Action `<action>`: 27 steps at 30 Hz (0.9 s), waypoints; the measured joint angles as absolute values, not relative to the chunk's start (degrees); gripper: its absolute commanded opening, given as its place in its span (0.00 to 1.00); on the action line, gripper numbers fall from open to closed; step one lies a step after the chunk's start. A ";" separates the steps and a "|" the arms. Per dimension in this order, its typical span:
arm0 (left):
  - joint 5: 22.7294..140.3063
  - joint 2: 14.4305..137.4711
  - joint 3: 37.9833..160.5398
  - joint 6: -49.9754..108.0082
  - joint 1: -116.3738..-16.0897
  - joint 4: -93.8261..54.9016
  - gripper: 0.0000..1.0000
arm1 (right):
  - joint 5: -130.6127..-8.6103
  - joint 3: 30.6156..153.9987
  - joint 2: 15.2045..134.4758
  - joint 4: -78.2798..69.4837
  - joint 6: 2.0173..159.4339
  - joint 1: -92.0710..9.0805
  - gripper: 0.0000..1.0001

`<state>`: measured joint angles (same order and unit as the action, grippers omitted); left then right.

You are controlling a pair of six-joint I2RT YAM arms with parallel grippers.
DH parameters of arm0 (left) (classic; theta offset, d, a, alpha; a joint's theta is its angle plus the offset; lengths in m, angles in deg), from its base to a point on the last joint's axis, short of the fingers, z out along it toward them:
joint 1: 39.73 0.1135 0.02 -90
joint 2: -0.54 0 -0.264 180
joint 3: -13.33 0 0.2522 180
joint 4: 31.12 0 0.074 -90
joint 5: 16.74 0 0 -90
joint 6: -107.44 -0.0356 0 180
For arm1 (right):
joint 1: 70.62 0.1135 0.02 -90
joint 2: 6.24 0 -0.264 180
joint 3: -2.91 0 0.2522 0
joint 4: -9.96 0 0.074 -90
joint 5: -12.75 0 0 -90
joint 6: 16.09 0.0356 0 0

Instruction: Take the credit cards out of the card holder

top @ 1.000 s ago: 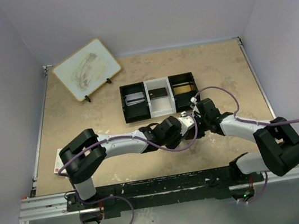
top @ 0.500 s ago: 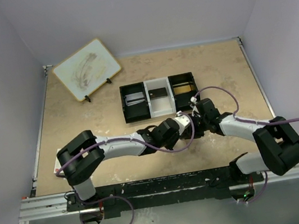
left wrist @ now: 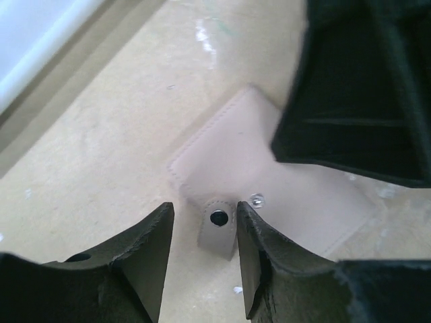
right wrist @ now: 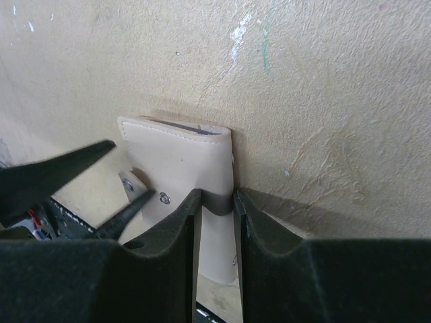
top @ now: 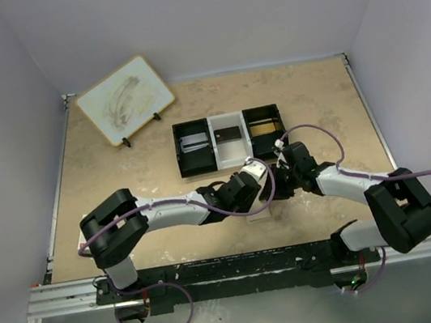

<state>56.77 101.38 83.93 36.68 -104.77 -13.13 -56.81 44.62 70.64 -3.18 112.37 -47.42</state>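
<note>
The card holder (left wrist: 269, 168) lies flat on the table, pale with a stitched edge. Its snap tab (left wrist: 219, 229) sticks out between the fingers of my left gripper (left wrist: 204, 215), which is open and does not clamp it. My right gripper (right wrist: 215, 198) is partly closed on the holder's (right wrist: 182, 161) right edge. Thin card edges (right wrist: 182, 126) show at the holder's far end. In the top view both grippers (top: 261, 180) (top: 281, 177) meet over the holder and hide part of it. A silvery card (top: 193, 142) and a dark card (top: 228, 135) lie in the tray.
The three-compartment tray (top: 232, 157) stands just beyond the grippers, with a brownish thing (top: 263, 128) in its right compartment. A wood-framed whiteboard (top: 124, 100) leans at the back left. A small red-and-white box (top: 82, 236) lies at the left edge.
My left gripper has moved a little to the left and forward. The right arm has stayed put on the holder.
</note>
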 measured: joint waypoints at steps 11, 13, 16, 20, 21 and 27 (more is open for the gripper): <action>47.17 95.24 76.72 44.44 -104.35 -11.93 0.40 | -56.96 44.64 70.64 -3.25 112.35 -47.42 0.28; 47.19 95.24 76.48 46.17 -104.35 -12.21 0.40 | -56.98 44.66 70.68 -3.29 112.35 -47.42 0.28; 47.56 95.24 75.63 50.17 -104.35 -13.96 0.41 | -56.96 44.81 70.86 -3.44 112.35 -47.42 0.28; 48.77 94.87 73.00 56.55 -104.24 -16.91 0.42 | -56.96 44.97 70.99 -3.64 112.35 -47.42 0.28; 48.94 94.69 72.41 58.23 -104.24 -17.19 0.42 | -56.96 44.97 70.99 -3.64 112.37 -47.42 0.28; 48.26 94.15 71.80 65.27 -104.18 -17.65 0.15 | -56.96 45.05 71.01 -3.79 112.35 -47.42 0.28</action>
<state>48.26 94.15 71.80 65.27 -104.18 -17.65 -56.96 45.05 71.01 -3.79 112.35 -47.42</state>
